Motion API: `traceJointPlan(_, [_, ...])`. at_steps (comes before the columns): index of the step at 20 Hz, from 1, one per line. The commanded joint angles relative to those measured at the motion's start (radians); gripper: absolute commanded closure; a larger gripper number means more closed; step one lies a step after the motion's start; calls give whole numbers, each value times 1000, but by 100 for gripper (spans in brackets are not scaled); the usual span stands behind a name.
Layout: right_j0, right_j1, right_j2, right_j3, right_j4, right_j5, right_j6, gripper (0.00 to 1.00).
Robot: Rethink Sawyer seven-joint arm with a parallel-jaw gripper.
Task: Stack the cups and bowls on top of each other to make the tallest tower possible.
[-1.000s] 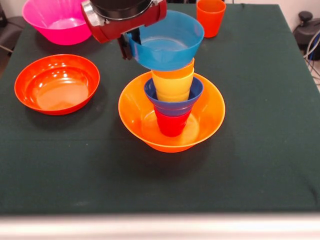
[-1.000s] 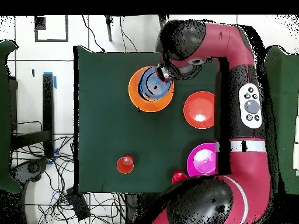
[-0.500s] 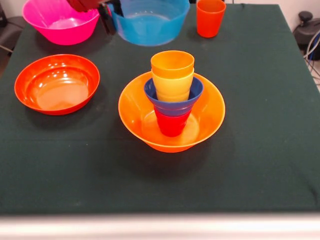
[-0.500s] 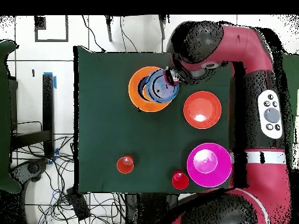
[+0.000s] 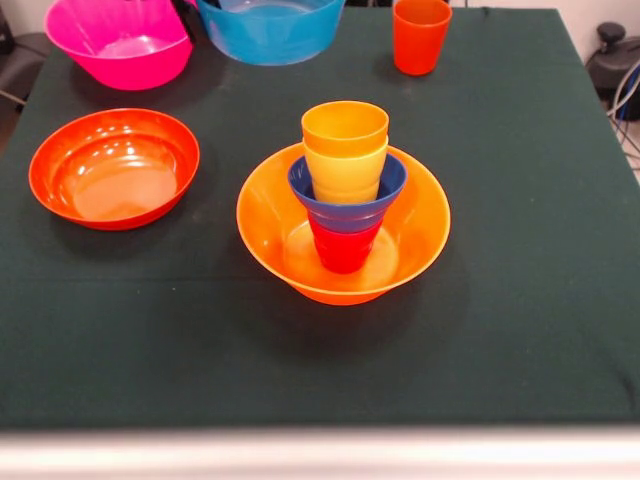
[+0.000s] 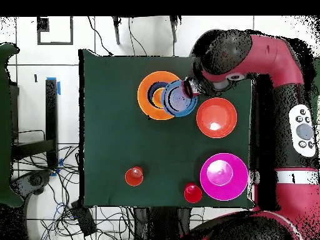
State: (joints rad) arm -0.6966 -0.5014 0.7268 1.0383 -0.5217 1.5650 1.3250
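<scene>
Sawyer arm reaches over the table from its right-hand side

Seen overhead, the red-and-black arm bends at the elbow, its gripper clamped on the light blue bowl rim

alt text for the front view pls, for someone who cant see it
A partial tower stands mid-table: a big orange bowl holding a red cup, a small dark blue bowl and two nested yellow cups. A light blue bowl hangs at the top edge, beside a pink bowl, an orange-red bowl and an orange cup.
</scene>
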Motion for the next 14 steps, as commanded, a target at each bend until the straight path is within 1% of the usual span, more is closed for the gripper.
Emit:
traceJointPlan(1, [27, 43, -9, 128, -7, -111, -105, 100])
traceJointPlan(4, [34, 43, -10, 132, -3, -119, -96, 100])
traceJointPlan(5, [26, 30, -12, 151, 2, -123, -93, 100])
traceJointPlan(8, [29, 22, -18, 168, 4, -136, -82, 100])
traceJointPlan(10, [33, 21, -21, 170, 5, -133, -78, 100])
traceJointPlan(13, [31, 22, -24, 188, 3, -158, -71, 100])
traceJointPlan(14, [35, 24, -25, 180, 3, -151, -69, 100])
